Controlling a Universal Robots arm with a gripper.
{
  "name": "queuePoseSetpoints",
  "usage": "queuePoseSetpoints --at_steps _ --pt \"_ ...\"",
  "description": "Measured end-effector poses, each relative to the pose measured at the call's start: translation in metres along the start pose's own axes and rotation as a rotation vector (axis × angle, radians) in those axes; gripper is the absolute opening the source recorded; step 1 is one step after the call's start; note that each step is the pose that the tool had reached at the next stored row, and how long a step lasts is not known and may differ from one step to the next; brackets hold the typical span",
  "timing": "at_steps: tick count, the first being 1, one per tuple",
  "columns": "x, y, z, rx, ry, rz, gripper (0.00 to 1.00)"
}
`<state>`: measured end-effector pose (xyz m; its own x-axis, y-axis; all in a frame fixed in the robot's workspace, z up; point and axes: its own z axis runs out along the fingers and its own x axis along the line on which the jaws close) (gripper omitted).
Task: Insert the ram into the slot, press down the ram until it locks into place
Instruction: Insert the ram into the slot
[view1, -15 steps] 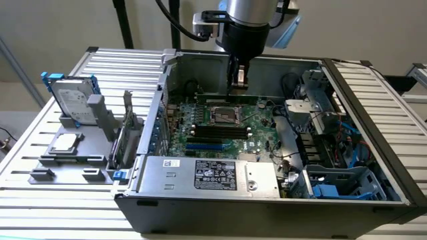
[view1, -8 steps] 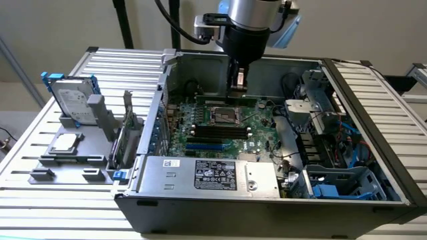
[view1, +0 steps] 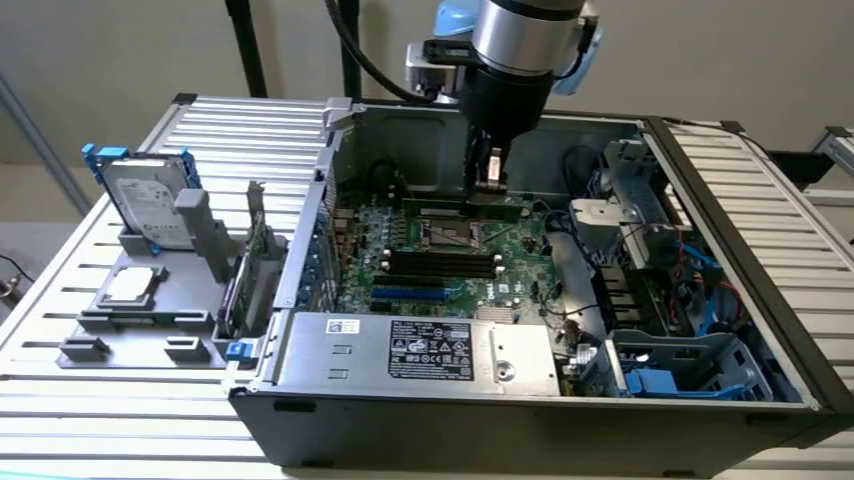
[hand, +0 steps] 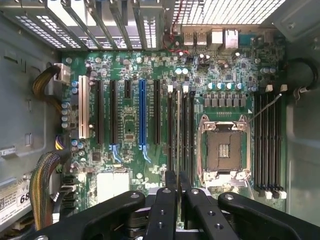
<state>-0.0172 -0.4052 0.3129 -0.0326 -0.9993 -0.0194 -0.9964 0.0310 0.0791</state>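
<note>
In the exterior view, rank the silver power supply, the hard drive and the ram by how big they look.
Largest: the silver power supply.
Next: the hard drive.
Smallest: the ram, a thin strip below the gripper; it sits farther back.

A plain cream-beige painted wall (view1: 120, 50) closes the room behind, bare and evenly lit. In front of it, two slim black upright metal posts (view1: 248, 45) rise out of frame, and a thin grey metal bar (view1: 34, 140) slants at the exterior view's left. The broad silver surface of ribbed aluminium slats (view1: 94, 445) spreads to both sides. Past its left edge lies a pale grey floor (view1: 34, 245) with a thin black cable (view1: 14, 270) on it. The light is soft and diffuse, and shadows are faint.
</note>
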Motion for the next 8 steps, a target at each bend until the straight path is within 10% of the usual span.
queuePoseSetpoints --at_steps 8 --pt "0.011 -0.0012 0.0144 -0.0001 0.0 0.0 0.13"
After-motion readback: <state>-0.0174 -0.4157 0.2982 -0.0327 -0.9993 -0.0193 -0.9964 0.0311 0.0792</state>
